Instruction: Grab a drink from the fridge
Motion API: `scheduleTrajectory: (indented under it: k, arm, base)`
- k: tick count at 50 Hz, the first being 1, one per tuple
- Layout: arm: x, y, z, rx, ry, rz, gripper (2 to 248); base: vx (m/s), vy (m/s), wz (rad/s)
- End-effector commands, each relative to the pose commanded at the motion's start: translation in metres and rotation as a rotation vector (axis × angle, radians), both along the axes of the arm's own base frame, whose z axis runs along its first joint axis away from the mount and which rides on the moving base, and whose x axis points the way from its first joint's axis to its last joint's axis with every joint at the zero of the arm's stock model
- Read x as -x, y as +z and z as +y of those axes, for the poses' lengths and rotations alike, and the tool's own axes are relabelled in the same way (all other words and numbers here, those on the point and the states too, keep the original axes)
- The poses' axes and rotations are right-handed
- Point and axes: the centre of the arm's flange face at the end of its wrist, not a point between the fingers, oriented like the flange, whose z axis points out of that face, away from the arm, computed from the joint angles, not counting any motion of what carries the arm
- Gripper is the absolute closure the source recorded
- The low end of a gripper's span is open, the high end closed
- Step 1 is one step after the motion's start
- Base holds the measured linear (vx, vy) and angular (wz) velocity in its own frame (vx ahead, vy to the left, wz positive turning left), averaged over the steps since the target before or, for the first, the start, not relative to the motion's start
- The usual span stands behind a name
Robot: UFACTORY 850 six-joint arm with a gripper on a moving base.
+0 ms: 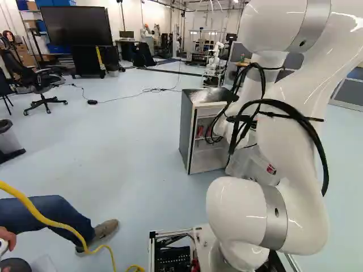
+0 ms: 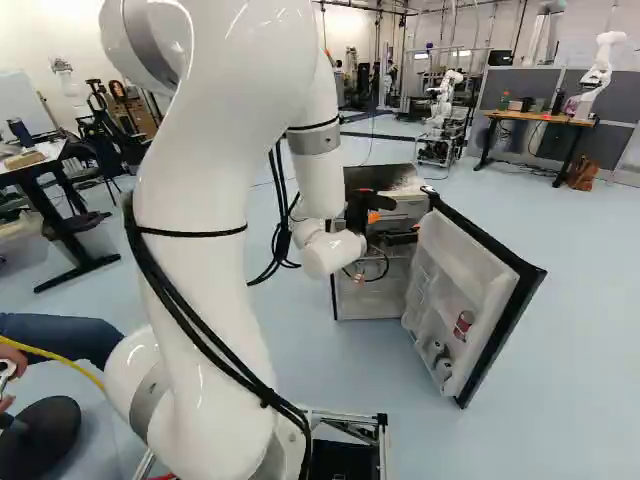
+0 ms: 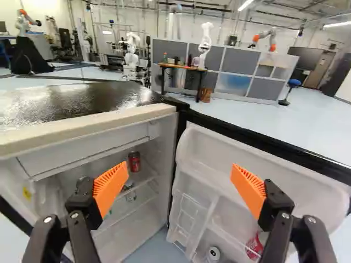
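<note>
While fridge (image 1: 187,130) door (image 2: 465,260) hangs open, your gripper (image 2: 378,222) sits wide, orange pads (image 3: 111,186) well apart. Red can (image 3: 134,161) stands on shelf (image 3: 143,176) inside, ahead of you between fingers. You've also got second red can (image 3: 254,246) plus silver-topped can (image 3: 213,253) down in door racks, fyi.

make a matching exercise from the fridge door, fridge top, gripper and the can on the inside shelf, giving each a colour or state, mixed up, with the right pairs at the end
1. fridge door
2. fridge top
3. gripper
4. shelf can

A. red
B. fingers spread apart
C. dark and shiny
D. swung wide on its hinge side

Right pairs: 1-D, 2-C, 3-B, 4-A
</note>
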Motion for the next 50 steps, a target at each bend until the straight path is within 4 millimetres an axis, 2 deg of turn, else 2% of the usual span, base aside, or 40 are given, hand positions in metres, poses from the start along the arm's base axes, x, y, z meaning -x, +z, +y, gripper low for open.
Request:
scheduleTrajectory:
  k: [35, 50]
  arm:
    - [-0.015, -0.038, 0.027, -0.001, 0.357, 0.079, 3]
    - [-0.017, -0.054, 0.029, -0.015, 0.392, 0.105, 3]
  base:
    - [0.0, 0.0, 0.0]
    - [0.0, 0.0, 0.0]
